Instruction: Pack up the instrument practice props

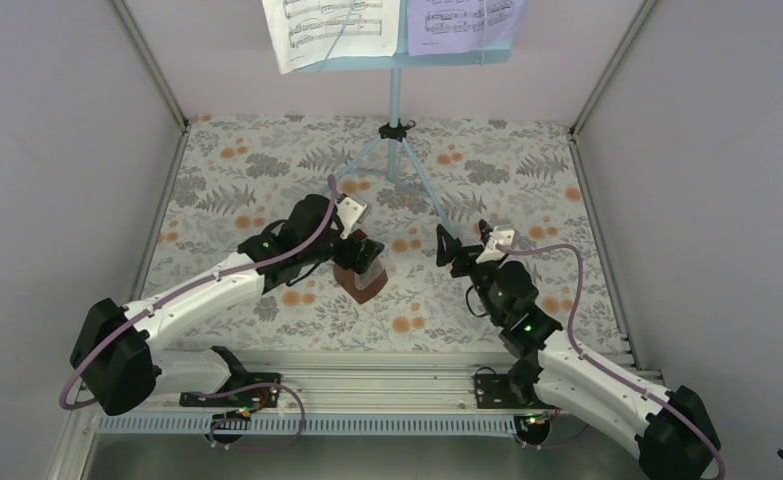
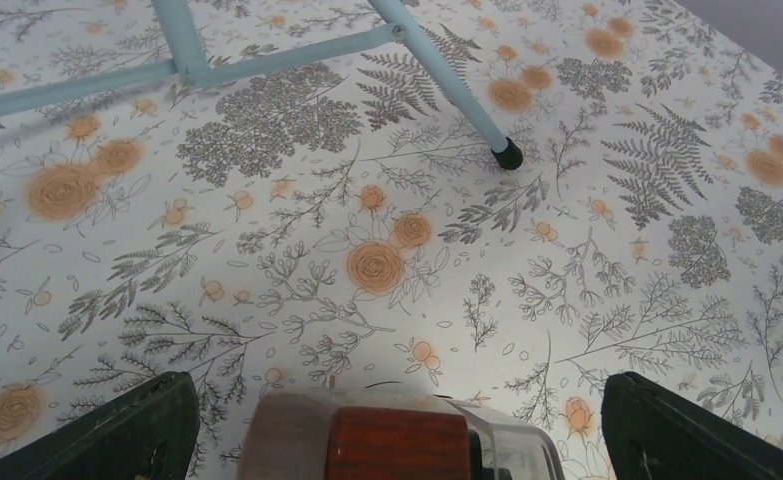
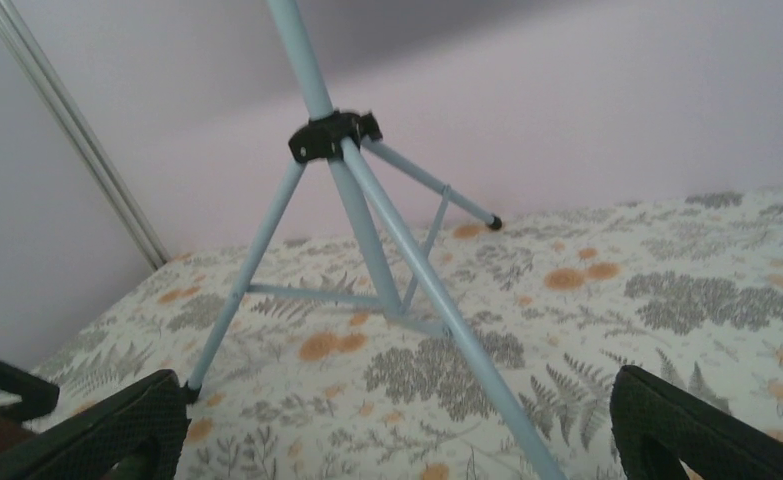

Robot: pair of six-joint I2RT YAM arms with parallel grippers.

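Left arm (image 1: 207, 282) stretched low, forward and inward, left gripper (image 1: 363, 256) tipped downward, fingers (image 2: 117, 435) spread wide, right arm (image 1: 577, 365) bent, reaching inward, right gripper (image 1: 461, 242) roughly level, its fingers (image 3: 107, 430) likewise parted wide

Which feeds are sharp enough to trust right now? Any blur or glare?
Top external: evenly lit, sharp, no glare; music stand desk cropped at the top edge. Left wrist: tablecloth crisp, metronome soft, too near the lens. Right wrist: hazy throughout, stand legs blurred.
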